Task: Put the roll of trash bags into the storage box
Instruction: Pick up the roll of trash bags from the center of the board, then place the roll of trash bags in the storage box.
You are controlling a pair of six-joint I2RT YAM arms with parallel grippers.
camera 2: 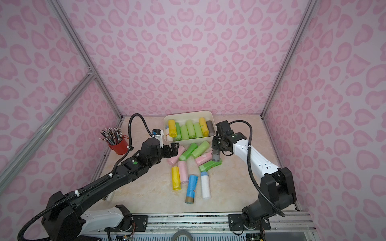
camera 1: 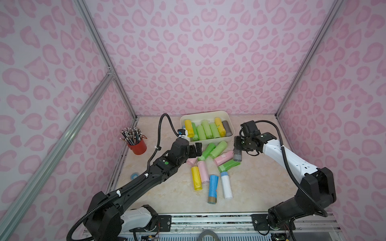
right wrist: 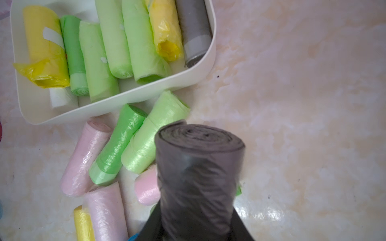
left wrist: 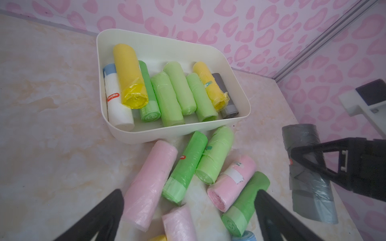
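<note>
Being gripped by the right pincer (camera 1: 237,149), the grey roll (camera 1: 237,157) needs lifting into the storage box (camera 1: 198,116) ahead-left; the left pincer (camera 1: 198,150) is held open.

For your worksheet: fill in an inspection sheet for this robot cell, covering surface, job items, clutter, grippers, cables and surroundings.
Surface: pale marbled tabletop.
Job's things: box holds eight rolls; nine loose rolls lie in front of it; grey roll held on end beside the box, not yet in.
Clutter: red pencil cup, left of the box.
Grippers: left gripper open above the loose rolls; right gripper shut on the grey roll.
Cables: black hose along each arm, apart from the rolls.
Surroundings: pink-print walls, metal frame.
</note>
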